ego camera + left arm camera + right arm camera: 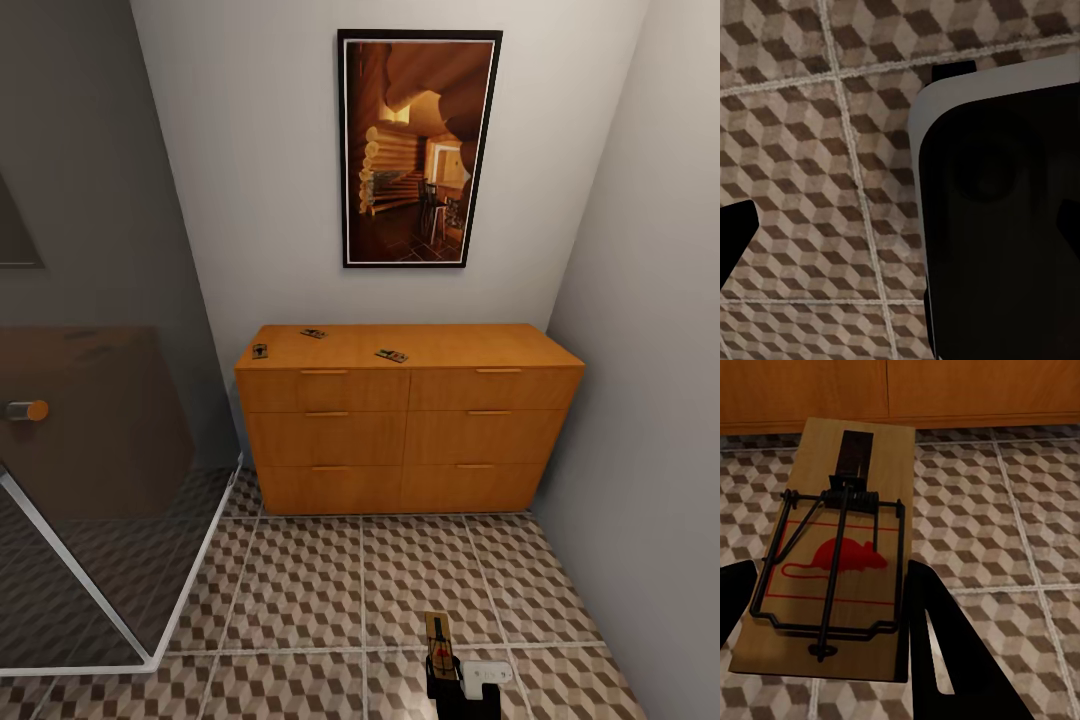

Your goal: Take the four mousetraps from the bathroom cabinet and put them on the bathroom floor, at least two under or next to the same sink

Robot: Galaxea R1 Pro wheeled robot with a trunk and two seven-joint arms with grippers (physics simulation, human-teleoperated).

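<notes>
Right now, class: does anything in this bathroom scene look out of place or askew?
Yes. Three mousetraps lie scattered at different angles on the cabinet top: one near its left edge, one further back, one near the middle. A fourth mousetrap sits between the right gripper's fingers above the tiled floor.

Even, soft light; no glare. Glass panel [100, 480] at 9 o'clock dims view. Renders slightly blurred.

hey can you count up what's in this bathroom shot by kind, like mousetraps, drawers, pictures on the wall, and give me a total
Mousetraps: 4, with three on the cabinet top and one between the right gripper's fingers
Drawers: 6
Framed pictures: 1
Total: 11
</notes>
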